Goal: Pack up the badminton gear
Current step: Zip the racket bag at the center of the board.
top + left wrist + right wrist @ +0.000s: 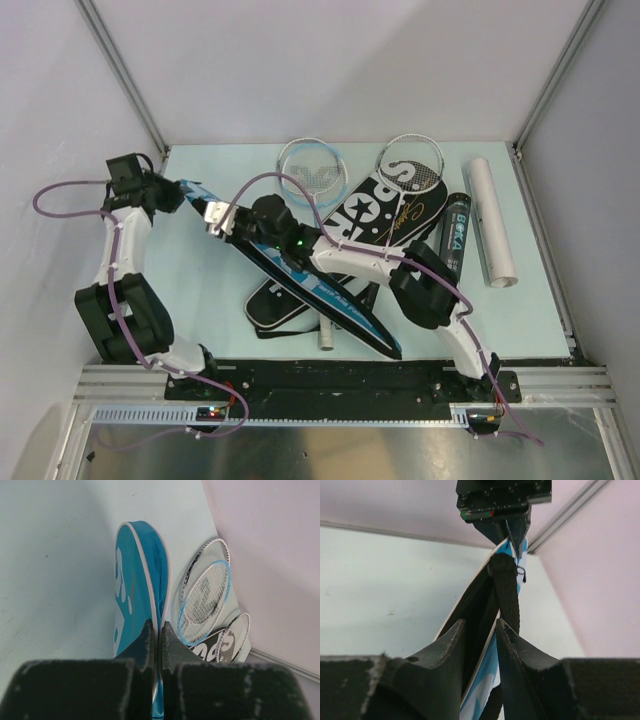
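Observation:
The blue racket bag (320, 290) runs diagonally across the table, its far-left end lifted. My left gripper (195, 197) is shut on that end; in the left wrist view the fingertips (159, 630) pinch the bag's white-piped edge (135, 580). Just to the right of it, my right gripper (225, 218) straddles the bag's unzipped edge (487, 675) beside the black strap (507, 590); its jaws (480, 625) stand apart. Two rackets (312, 165) (410, 160) lie at the back, one head resting on a black "SPORT" bag (390, 205).
A black shuttle tube (455, 235) and a white tube (490, 220) lie at the right. The other end of the black bag (275, 305) sits under the blue one, with a grey handle end (327, 340) poking out near the front edge. Walls close in on three sides.

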Tool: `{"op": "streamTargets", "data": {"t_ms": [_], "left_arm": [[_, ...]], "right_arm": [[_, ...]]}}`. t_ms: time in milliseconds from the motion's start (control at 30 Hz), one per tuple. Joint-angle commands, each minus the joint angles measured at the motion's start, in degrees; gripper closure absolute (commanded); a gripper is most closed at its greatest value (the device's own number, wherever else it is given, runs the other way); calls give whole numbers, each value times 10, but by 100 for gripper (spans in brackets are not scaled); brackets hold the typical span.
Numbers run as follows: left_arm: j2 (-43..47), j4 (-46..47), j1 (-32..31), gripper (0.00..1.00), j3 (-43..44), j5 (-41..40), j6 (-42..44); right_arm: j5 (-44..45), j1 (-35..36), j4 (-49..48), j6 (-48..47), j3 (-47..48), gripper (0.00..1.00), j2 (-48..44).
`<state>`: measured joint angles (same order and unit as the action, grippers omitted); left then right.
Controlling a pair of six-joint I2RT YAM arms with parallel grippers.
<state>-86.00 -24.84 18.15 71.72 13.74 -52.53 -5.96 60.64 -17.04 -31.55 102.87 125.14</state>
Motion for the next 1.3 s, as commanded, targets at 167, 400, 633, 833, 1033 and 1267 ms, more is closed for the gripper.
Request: {"op": "streamTargets", "data": {"t_ms": [167, 400, 633, 833, 1033, 1267], "left_arm": [[31, -19, 3, 100, -11, 48, -35], [32, -20, 3, 100, -18, 54, -39], [32, -19, 2, 100, -20, 55, -38], [41, -19, 3, 100, -29, 58, -39], [48, -19, 3, 100, -34, 62, -40], [55, -20, 3, 100, -39, 56, -40]], "right_arm": [[-56, 7, -88, -181, 48, 62, 51], [-58, 9, -63, -199, 103, 63, 85], [-61, 3, -47, -185, 138, 63, 104], [-60, -3, -44, -180, 160, 64, 115], [-68, -6, -35, -174, 186, 64, 129], [-82, -11, -16, -174, 204, 63, 139]]}}
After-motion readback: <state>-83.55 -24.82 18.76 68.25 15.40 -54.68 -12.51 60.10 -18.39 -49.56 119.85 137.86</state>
